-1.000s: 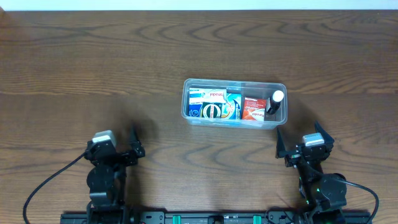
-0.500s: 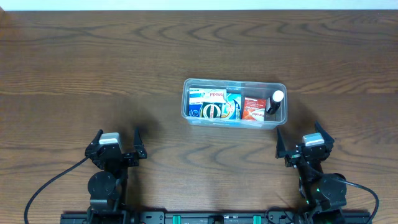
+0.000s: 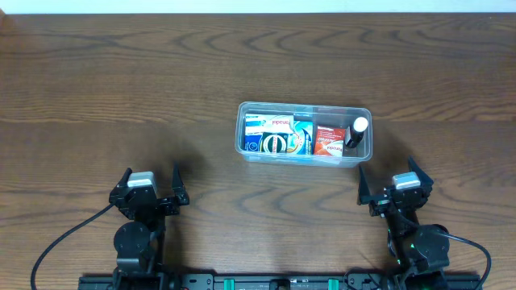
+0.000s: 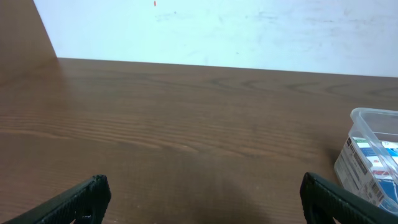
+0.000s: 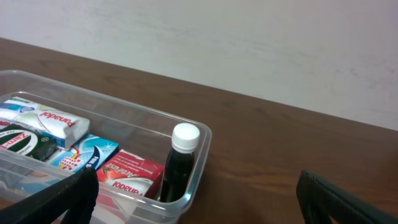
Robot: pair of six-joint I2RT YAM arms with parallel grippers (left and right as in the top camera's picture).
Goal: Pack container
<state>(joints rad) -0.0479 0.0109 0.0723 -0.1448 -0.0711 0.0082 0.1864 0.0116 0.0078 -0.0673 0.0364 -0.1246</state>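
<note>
Left end effector (image 3: pixel 152 176): squared up over the last second from a skewed pose. It is now parked at the near table (image 3: pixel 121 80) edge, fingers spread, empty. Right end effector (image 3: pixel 389 171): unmoved, spread, empty. Container (image 3: pixel 305 108) sits mid-table ahead of my right arm, holding boxes (image 3: pixel 278 134) and a bottle (image 3: pixel 357 134). No item visible outside it. Judgement: packing done, arms retired.

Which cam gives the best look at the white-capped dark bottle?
Right wrist: the bottle is close and side-on, upright at the container's end. Overhead shows it small, mostly cap. Left wrist misses it, catching only a container corner.
</note>
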